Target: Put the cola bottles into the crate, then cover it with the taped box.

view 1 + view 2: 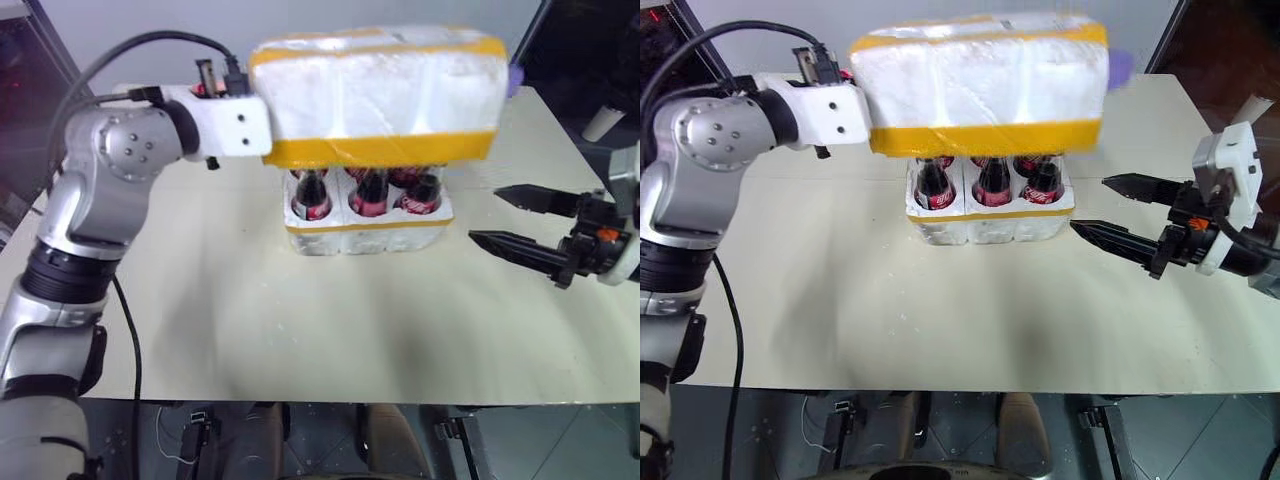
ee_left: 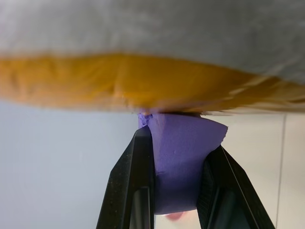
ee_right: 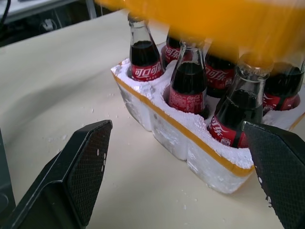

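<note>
The taped box (image 1: 380, 95), white foam with yellow tape bands, hangs in the air just above the crate (image 1: 365, 235). My left gripper (image 2: 176, 129) is shut on a purple tab (image 2: 178, 162) fixed to the box's left end. The crate is a low white foam tray with a yellow band, standing mid-table. Several cola bottles (image 1: 370, 195) stand upright in its wells, and their tops are hidden by the box. My right gripper (image 1: 484, 214) is open just right of the crate, pointing at it, with nothing between its fingers (image 3: 86, 162).
The cream table (image 1: 300, 330) has free surface in front of and to the left of the crate. A white object (image 1: 603, 122) stands off the table's far right corner. A purple piece (image 1: 514, 78) shows at the box's right end.
</note>
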{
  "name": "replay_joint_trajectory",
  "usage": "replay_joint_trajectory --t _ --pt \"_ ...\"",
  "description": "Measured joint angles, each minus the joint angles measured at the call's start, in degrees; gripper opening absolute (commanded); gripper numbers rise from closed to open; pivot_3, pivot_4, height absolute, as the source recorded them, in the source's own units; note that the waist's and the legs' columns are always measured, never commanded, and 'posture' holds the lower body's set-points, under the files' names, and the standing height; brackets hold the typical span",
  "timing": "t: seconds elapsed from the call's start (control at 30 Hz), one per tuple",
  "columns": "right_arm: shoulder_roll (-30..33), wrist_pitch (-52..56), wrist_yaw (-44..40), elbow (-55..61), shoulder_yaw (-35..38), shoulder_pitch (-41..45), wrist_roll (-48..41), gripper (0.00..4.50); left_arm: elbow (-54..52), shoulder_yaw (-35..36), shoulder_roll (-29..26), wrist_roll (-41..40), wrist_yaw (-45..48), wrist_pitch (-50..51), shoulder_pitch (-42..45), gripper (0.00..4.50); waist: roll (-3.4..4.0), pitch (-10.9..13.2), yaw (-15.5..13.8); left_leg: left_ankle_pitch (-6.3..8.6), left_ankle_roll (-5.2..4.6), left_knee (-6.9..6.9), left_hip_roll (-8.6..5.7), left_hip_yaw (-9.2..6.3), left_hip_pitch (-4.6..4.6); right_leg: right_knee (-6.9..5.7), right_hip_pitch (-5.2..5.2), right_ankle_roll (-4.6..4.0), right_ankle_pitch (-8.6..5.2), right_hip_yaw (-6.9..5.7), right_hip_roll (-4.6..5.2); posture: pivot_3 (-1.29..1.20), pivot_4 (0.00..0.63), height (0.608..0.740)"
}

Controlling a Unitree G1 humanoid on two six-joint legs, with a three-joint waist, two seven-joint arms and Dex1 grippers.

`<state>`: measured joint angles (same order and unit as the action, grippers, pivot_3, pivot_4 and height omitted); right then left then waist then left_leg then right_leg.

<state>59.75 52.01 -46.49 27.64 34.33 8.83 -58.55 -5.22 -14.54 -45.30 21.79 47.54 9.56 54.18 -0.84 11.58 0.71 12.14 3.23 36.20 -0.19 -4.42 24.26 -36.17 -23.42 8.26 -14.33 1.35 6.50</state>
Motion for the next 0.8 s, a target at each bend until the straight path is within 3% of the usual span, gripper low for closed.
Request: replay_joint_trajectory --t 0.17,0.27,0.33,0.6,0.8 --pt "-0.4 0.0 1.3 0.2 0.0 -0.6 0.0 4.5 0.0 -2.0 -0.1 3.8 0.0 -2.5 -1.2 0.86 0.0 0.0 0.1 0.0 0.0 -0.02 0.0 -0.01 -0.02 0.0 0.0 0.0 0.0 0.0 0.0 0.0 0.15 0.739" --pt "-0.9 0.0 2.3 0.2 0.0 -0.6 -0.2 4.5 -0.2 -2.6 -0.3 6.6 -0.7 -4.1 -2.9 1.91 0.0 0.0 0.0 0.0 0.0 -0.01 0.0 -0.01 -0.02 -0.01 0.0 0.0 0.0 0.0 0.0 0.0 0.15 0.739" --pt "-1.2 0.0 2.8 0.3 0.1 -0.6 -0.3 4.5 -0.8 -2.8 -1.2 8.7 -1.0 -5.5 -4.6 2.87 0.0 0.0 0.1 0.0 0.0 -0.02 0.0 -0.01 -0.02 0.0 0.0 0.0 0.0 0.01 0.0 0.0 0.15 0.739" --pt "-1.3 0.0 3.1 0.3 0.5 -2.0 -0.2 4.5 -3.0 1.6 -1.3 7.2 -4.0 -6.3 -15.9 2.87 0.0 0.0 0.0 0.0 0.0 0.01 0.0 -0.03 -0.02 -0.03 0.01 0.0 0.0 0.0 0.0 0.0 0.15 0.739" --pt "-1.0 0.0 1.7 0.2 2.2 -4.1 0.6 4.5 -4.9 16.6 1.6 -14.0 1.9 3.0 -23.3 2.87 0.01 0.0 0.1 0.0 0.0 0.02 0.01 -0.04 -0.09 -0.06 0.05 -0.01 0.0 -0.01 -0.01 0.0 0.15 0.739"
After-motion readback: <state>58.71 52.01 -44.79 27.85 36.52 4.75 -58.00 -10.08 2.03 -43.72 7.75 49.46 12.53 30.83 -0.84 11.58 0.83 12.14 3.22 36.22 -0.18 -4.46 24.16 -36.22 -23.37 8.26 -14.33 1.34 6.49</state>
